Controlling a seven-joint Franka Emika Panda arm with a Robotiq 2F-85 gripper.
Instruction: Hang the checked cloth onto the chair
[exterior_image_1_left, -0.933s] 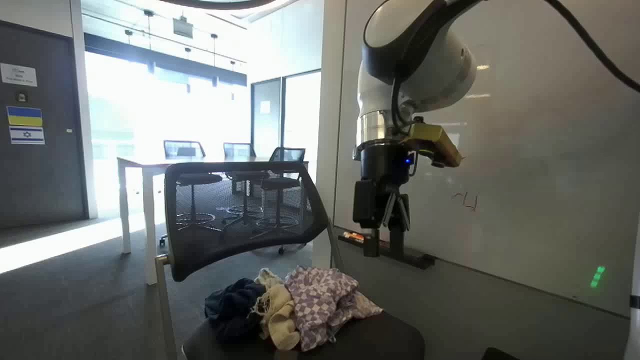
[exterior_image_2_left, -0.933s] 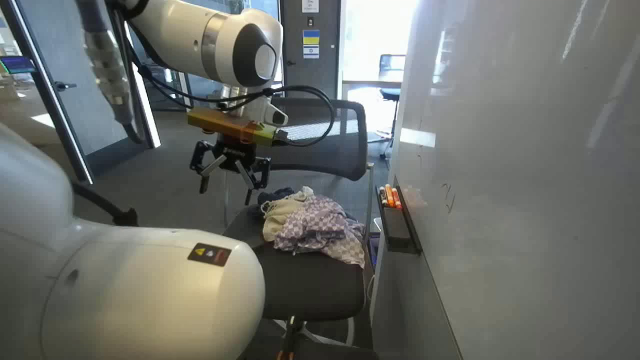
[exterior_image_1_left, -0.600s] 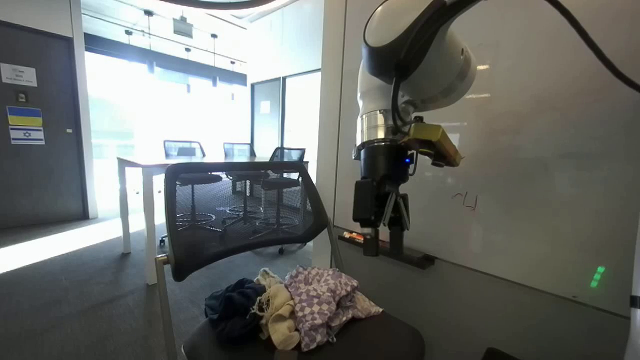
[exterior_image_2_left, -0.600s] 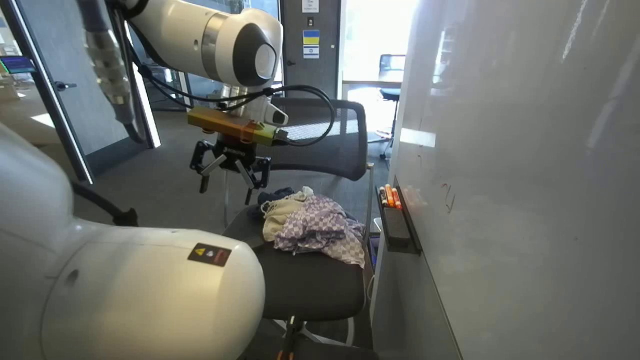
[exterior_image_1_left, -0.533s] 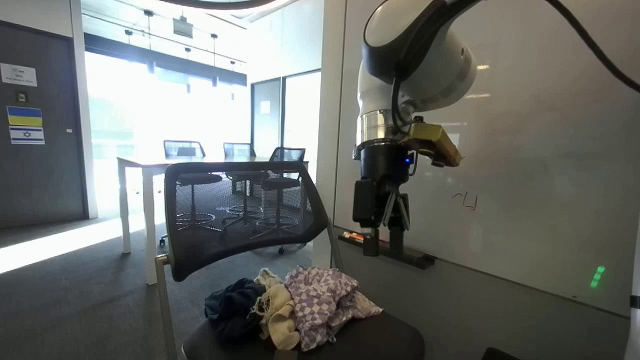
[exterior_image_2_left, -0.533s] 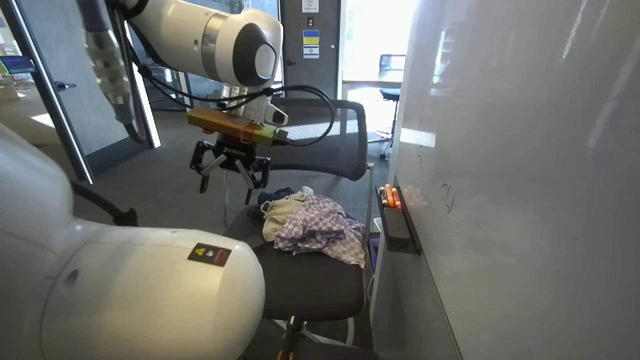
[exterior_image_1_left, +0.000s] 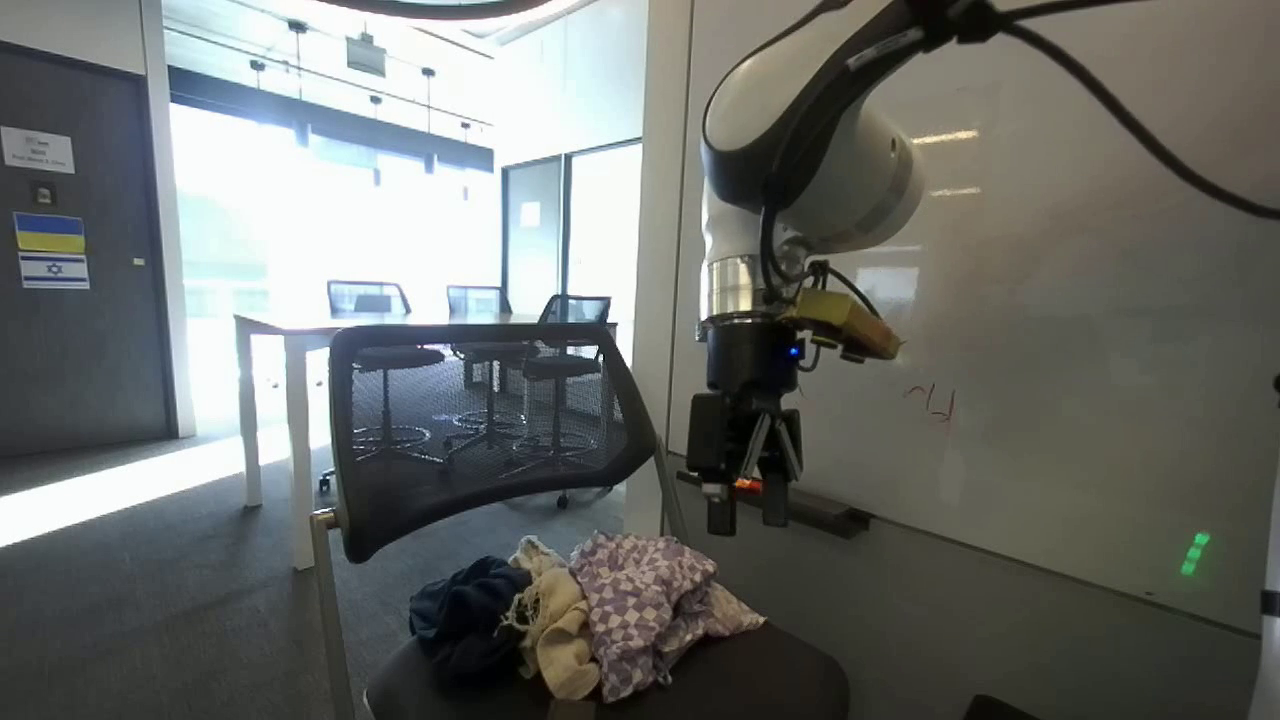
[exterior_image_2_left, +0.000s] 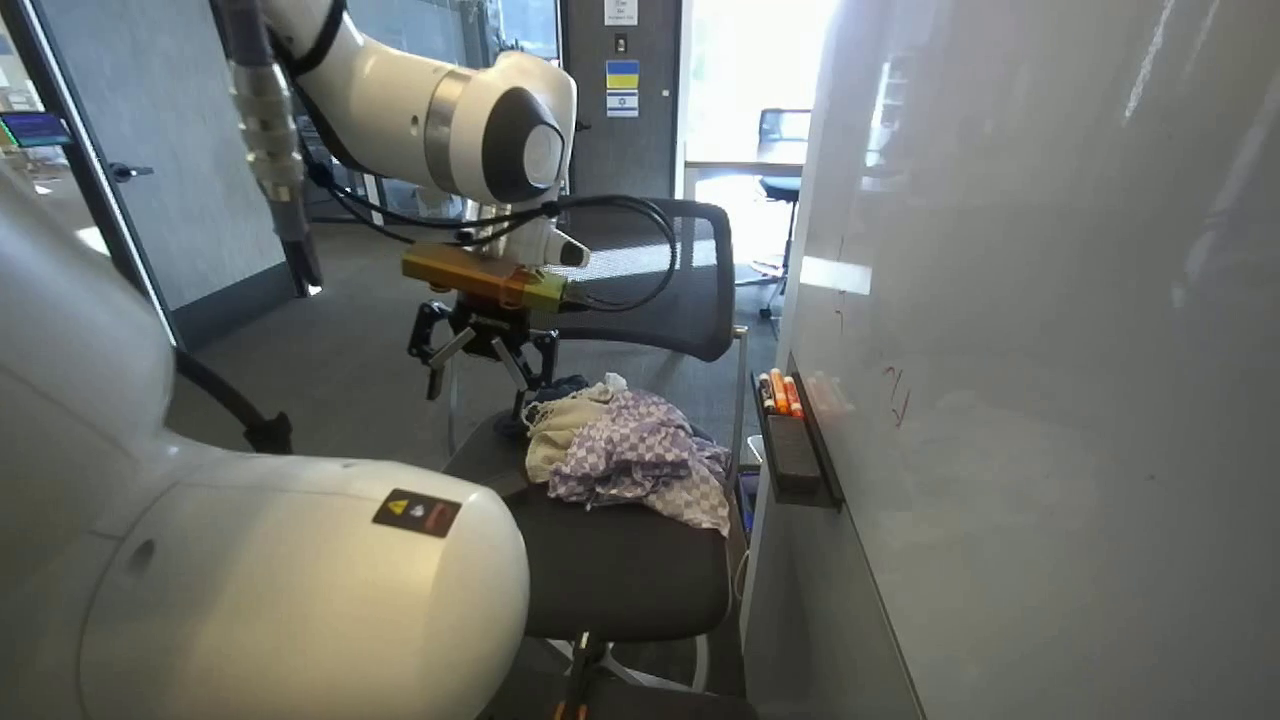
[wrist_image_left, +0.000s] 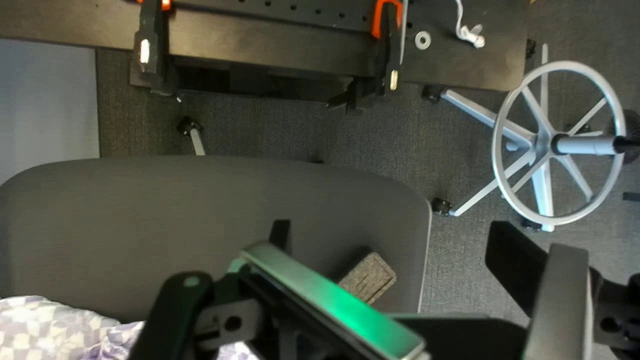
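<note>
The checked cloth (exterior_image_1_left: 640, 610) is laid crumpled on the seat (exterior_image_1_left: 770, 680) of the chair (exterior_image_2_left: 620, 580), below and to the side of the end effector (exterior_image_2_left: 477, 395). The beige cloth (exterior_image_1_left: 562, 645) is bunched against it, and the dark blue cloth (exterior_image_1_left: 465, 625) is set against the beige one; both are likewise positioned below the end effector. The backrest (exterior_image_2_left: 690, 300) is raised beyond the cloths and is partly covered by the arm (exterior_image_2_left: 400, 115) in an exterior view. A whiteboard (exterior_image_1_left: 1080, 330) is located to the side of the end effector, past the chair, with markers (exterior_image_2_left: 779, 392) held in its tray (exterior_image_1_left: 850, 522). In the wrist view a dark worktop (wrist_image_left: 280, 35) fitted with clamps (wrist_image_left: 389, 55) is seen below the end effector, across the seat from the checked cloth.

In that view the checked cloth is cut off at the edge and partly hidden behind the end effector. A speckled block (wrist_image_left: 372, 275) beneath the end effector is also partly hidden; its nature cannot be made out.

The end effector is spread wide, with the gap between its fingertips (exterior_image_1_left: 722, 518) unoccupied; they are suspended near the checked cloth but apart from it.
</note>
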